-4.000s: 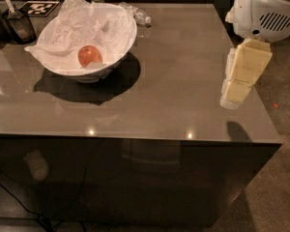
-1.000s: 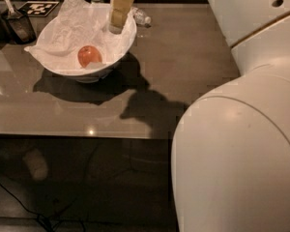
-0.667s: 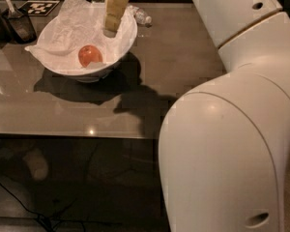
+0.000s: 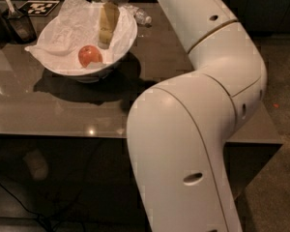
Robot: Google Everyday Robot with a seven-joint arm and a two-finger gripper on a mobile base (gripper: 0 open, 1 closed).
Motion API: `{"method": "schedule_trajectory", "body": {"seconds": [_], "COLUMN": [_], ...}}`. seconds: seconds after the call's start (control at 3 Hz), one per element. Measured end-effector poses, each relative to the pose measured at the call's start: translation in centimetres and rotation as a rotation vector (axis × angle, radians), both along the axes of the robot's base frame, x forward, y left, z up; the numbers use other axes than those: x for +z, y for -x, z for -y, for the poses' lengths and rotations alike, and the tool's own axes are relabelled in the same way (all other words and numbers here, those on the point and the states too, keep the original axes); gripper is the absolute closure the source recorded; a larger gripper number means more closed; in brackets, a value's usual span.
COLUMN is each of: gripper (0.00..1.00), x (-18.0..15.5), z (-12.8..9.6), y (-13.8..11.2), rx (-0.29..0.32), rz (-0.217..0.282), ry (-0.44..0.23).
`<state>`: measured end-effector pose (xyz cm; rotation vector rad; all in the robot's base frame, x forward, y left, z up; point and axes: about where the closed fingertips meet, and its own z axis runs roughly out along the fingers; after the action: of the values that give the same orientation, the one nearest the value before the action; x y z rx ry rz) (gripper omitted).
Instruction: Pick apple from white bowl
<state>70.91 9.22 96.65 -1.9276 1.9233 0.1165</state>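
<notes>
The apple (image 4: 89, 56) is small, round and red-orange, and it lies in the front of the white bowl (image 4: 121, 43), on the crumpled white paper that lines it. The bowl stands at the back left of the grey table. My gripper (image 4: 104, 43) hangs from the white arm above the bowl, its pale fingers pointing down inside the bowl's right half. Its tip is a short way to the right of and behind the apple, not touching it.
A dark container with a utensil (image 4: 17, 23) stands left of the bowl, next to a black-and-white marker card (image 4: 37, 7). A small clear object (image 4: 141, 17) lies behind the bowl on the right. My large white arm (image 4: 193, 129) covers the table's right half.
The gripper has swung from the table's right side over to the bowl, then lowered into its right half. The apple and bowl have not moved.
</notes>
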Motion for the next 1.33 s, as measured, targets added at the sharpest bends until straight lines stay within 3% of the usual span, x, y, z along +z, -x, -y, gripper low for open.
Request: {"method": "schedule_trajectory", "body": {"seconds": [0.33, 0.67, 1.0, 1.33], "gripper": [0.00, 0.00, 0.00, 0.00], "x": [-2.3, -2.3, -4.2, -7.8], "z": [-0.7, -1.4, -2.7, -3.3], "y": [-1.3, -2.1, -2.5, -3.0], "rx": [-0.014, -0.017, -0.001, -0.007], "rz": [-0.040, -0.015, -0.046, -0.125], "ry": [-0.016, -0.037, -0.052, -0.094]}}
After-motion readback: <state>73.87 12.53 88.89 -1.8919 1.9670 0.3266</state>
